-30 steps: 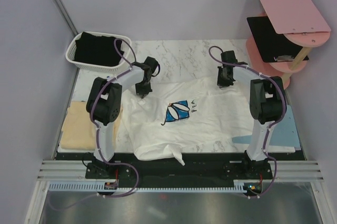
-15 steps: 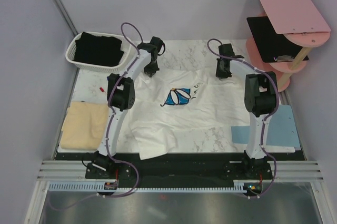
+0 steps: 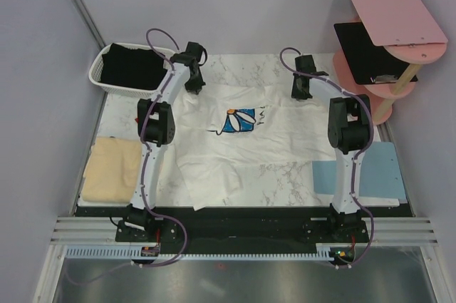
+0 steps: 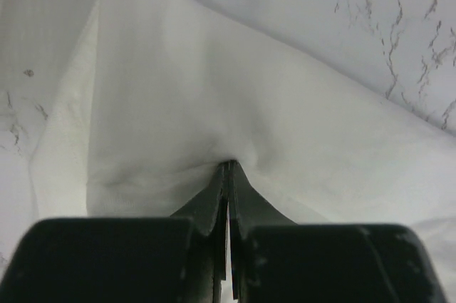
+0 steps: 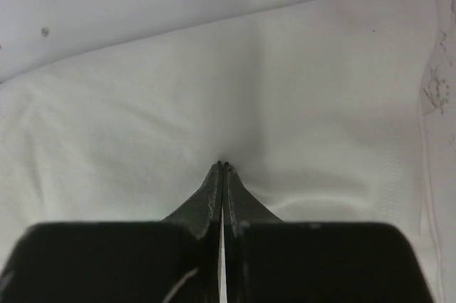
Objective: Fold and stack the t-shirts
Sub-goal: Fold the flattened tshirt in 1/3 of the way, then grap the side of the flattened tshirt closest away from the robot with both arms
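1. Between the tips of the left gripper (image 4: 228, 165), a pinch of the white t-shirt (image 4: 214, 96) is being clamped, the jaws pressing fully together and the cloth puckering around them.
2. Alongside it, the right gripper (image 5: 223, 166) is doing the same, fully closed on another bit of that far edge.
3. Just to the left of the left gripper, the black t-shirt (image 3: 130, 68) is waiting in the white basket (image 3: 95, 73).
4. On the near side, between the two grippers, the daisy print (image 3: 241, 120) is lying face up. Over the last second both arms have been reaching farther out, and the print is riding along with them.
5. Nearer still, the trailing hem is now bunching on the marble table (image 3: 249, 68) instead of draping over the near rail, and more of the light-blue mat (image 3: 377, 171) is showing on the near side of the right gripper.
6. Toward the near rail, left of the left arm, the pale yellow t-shirt (image 3: 110, 167) is lying apart.
7. Judging from this, the white shirt is being dragged out flat, with its folding not yet begun.
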Robot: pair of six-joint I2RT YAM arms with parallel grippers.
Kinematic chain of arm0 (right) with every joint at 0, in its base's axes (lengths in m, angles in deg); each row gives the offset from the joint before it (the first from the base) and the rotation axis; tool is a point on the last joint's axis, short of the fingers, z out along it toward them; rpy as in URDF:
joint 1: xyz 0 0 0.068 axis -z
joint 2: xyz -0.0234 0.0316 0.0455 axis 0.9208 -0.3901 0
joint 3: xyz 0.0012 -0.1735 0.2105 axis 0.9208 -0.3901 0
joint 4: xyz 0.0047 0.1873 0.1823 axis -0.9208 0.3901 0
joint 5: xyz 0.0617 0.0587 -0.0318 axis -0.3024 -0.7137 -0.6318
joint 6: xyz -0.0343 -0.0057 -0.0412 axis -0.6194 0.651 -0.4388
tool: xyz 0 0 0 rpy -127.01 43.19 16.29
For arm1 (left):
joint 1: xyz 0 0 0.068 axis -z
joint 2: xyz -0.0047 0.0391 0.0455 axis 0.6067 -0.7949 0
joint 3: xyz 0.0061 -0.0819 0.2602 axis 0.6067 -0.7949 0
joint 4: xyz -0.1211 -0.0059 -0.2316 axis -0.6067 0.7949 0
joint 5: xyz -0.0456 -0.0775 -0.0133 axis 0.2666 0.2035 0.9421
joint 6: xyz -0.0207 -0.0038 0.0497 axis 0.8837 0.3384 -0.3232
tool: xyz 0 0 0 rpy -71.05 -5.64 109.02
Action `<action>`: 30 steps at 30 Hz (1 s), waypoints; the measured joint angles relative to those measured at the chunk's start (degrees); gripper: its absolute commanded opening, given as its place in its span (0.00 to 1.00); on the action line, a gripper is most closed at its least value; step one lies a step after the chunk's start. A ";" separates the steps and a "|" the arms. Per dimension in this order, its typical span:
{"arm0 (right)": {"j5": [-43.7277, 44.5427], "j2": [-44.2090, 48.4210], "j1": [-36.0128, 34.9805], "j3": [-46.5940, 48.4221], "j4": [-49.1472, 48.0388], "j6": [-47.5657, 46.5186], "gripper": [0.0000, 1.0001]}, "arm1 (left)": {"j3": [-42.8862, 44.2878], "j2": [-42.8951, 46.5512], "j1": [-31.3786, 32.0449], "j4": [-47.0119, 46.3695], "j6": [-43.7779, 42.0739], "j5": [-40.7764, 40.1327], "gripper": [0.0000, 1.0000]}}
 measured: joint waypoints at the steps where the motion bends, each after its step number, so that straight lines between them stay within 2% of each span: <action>1: 0.37 1.11 0.04 -1.66 -0.11 -0.04 0.00 | -1.70 1.07 0.02 -1.01 -0.31 0.04 0.02; 4: 1.49 4.09 0.31 -5.86 0.35 -0.17 0.00 | -7.23 5.92 0.61 -2.38 -1.01 0.17 0.02; 9: 4.04 7.04 0.48 -9.57 2.73 -0.15 0.00 | -18.58 19.12 2.62 -4.50 -1.81 0.07 0.02; 16: 4.96 17.20 -0.22 -20.46 1.86 -0.59 0.00 | -41.86 36.54 8.07 -9.51 -1.86 -2.75 0.02; 24: 2.75 32.46 -1.97 -28.00 0.57 -1.03 0.00 | -63.71 42.36 13.38 -10.84 0.28 -3.28 0.02; 30: 2.78 31.74 -2.05 -34.34 1.40 -0.68 0.00 | -71.19 43.74 14.21 -10.75 2.34 -3.61 0.02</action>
